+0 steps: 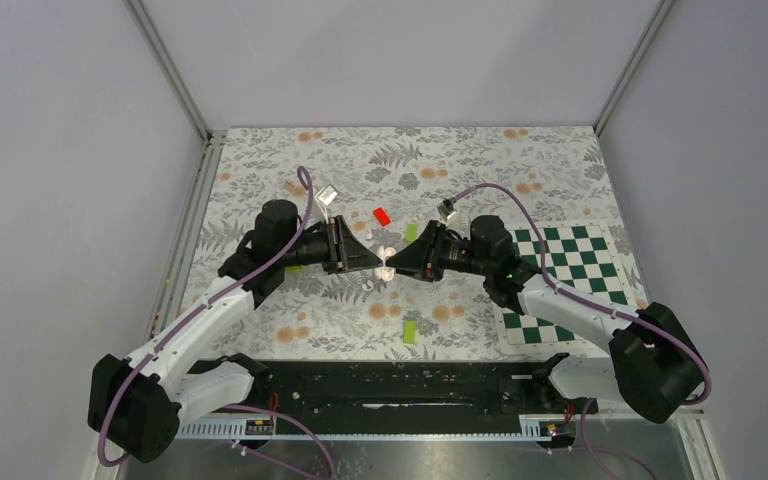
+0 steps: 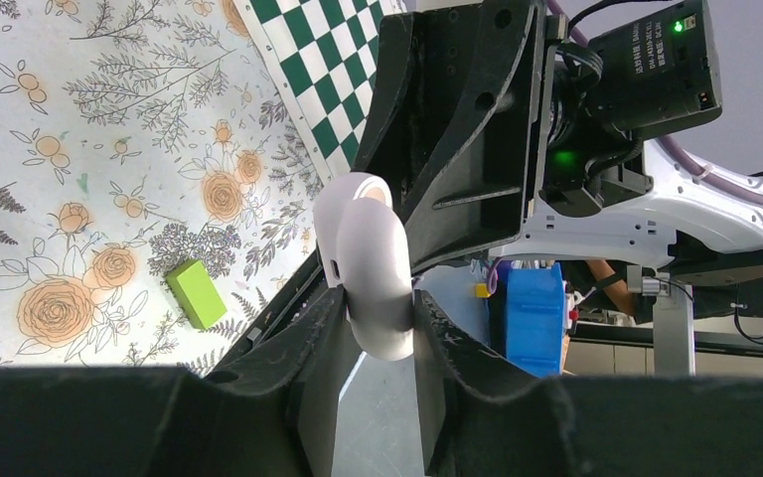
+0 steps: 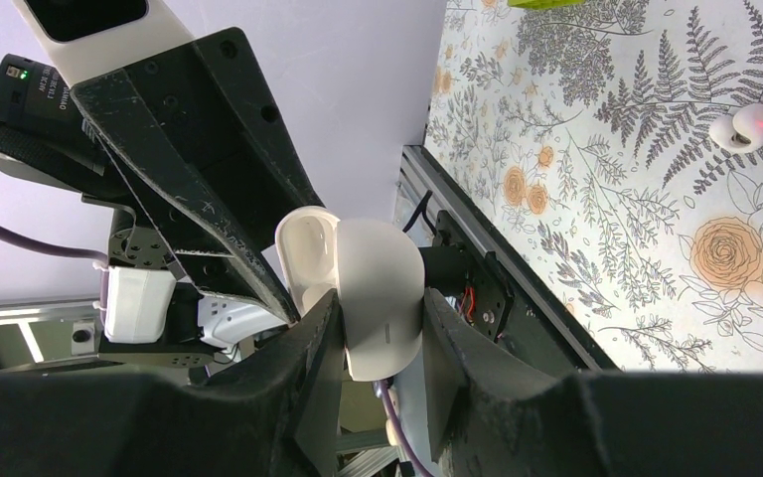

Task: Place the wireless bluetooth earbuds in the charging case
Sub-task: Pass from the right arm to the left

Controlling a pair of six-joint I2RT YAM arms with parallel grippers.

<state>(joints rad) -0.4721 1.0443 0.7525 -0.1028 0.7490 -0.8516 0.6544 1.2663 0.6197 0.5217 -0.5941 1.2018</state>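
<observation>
The white charging case (image 1: 384, 268) hangs in the air above the middle of the flowered mat, held from both sides. My left gripper (image 2: 378, 303) is shut on its rounded part (image 2: 373, 283), both pads touching it. From the opposite side my right gripper (image 3: 382, 308) is shut on the case (image 3: 382, 288), whose lid (image 3: 306, 248) stands open. In the top view the left gripper (image 1: 372, 262) and right gripper (image 1: 397, 268) meet tip to tip. One small white earbud (image 3: 745, 127) with a red glow lies on the mat; in the top view the earbud (image 1: 370, 283) is just below the case.
A red block (image 1: 381, 215) and a green block (image 1: 411, 232) lie behind the grippers, and another green block (image 1: 410, 331) lies nearer the bases. The green checkered board (image 1: 570, 280) covers the mat's right side. Small objects (image 1: 326, 196) sit at the back left.
</observation>
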